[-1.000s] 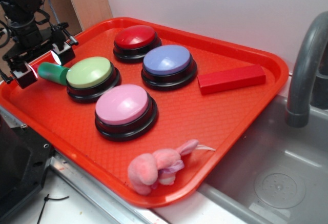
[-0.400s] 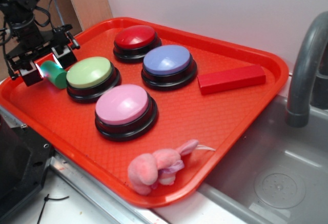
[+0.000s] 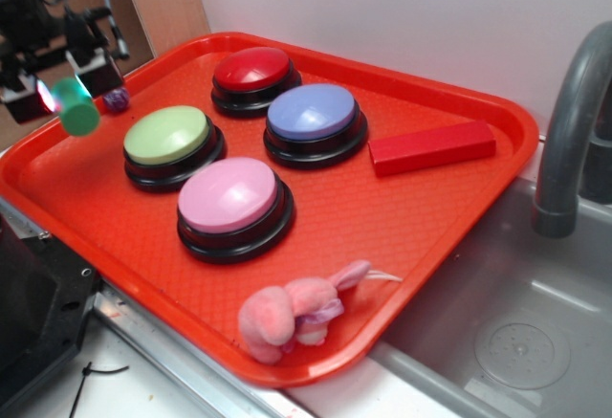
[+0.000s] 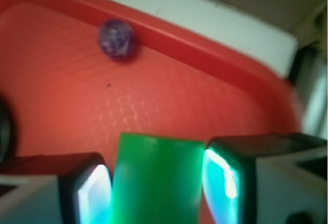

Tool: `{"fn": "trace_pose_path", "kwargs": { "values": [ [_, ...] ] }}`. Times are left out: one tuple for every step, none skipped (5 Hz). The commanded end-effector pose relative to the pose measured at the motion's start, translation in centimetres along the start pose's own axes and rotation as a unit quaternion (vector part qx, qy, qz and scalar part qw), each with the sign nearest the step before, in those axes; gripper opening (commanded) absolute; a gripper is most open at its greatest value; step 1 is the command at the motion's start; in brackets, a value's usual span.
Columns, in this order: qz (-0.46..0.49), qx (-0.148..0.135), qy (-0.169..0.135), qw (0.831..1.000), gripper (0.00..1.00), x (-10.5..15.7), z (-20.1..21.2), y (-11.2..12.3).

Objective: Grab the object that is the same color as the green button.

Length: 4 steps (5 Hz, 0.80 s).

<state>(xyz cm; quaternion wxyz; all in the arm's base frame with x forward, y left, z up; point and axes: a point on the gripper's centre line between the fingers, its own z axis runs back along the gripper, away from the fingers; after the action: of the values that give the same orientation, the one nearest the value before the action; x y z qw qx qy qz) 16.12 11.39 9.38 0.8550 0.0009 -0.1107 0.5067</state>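
Note:
The small dark green cylinder (image 3: 75, 110) hangs in the air above the tray's far left corner, clamped between my gripper (image 3: 59, 93) fingers. In the wrist view the green cylinder (image 4: 156, 180) fills the gap between both pads, with my gripper (image 4: 156, 188) shut on it and red tray floor below. The pale lime-green button (image 3: 166, 137) on its black base sits on the tray to the right of the cylinder and lower, untouched.
A tiny purple ball (image 3: 117, 100) (image 4: 117, 39) lies by the tray's back rim. Red (image 3: 252, 72), blue (image 3: 314, 114) and pink (image 3: 229, 197) buttons, a red block (image 3: 432, 147) and a pink plush (image 3: 287, 311) share the red tray (image 3: 459, 217). Right: a sink with grey faucet (image 3: 566, 141).
My gripper has risen and moved left with the green cylinder, lifting it off the tray beside the green button. The purple ball now shows.

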Motion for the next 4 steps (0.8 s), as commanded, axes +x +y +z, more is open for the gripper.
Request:
{"fn": "trace_pose_path", "kwargs": {
  "values": [
    [-0.242,-0.078,0.046,0.966,0.00,-4.0,10.1,-5.4],
    [-0.355,-0.108,0.075,0.926,0.00,-7.6,12.5,-7.6],
    [-0.466,-0.107,0.102,0.872,0.00,-9.5,13.9,-7.7],
    [-0.543,-0.093,0.102,0.828,0.00,-9.9,13.7,-7.5]
  ]
}}
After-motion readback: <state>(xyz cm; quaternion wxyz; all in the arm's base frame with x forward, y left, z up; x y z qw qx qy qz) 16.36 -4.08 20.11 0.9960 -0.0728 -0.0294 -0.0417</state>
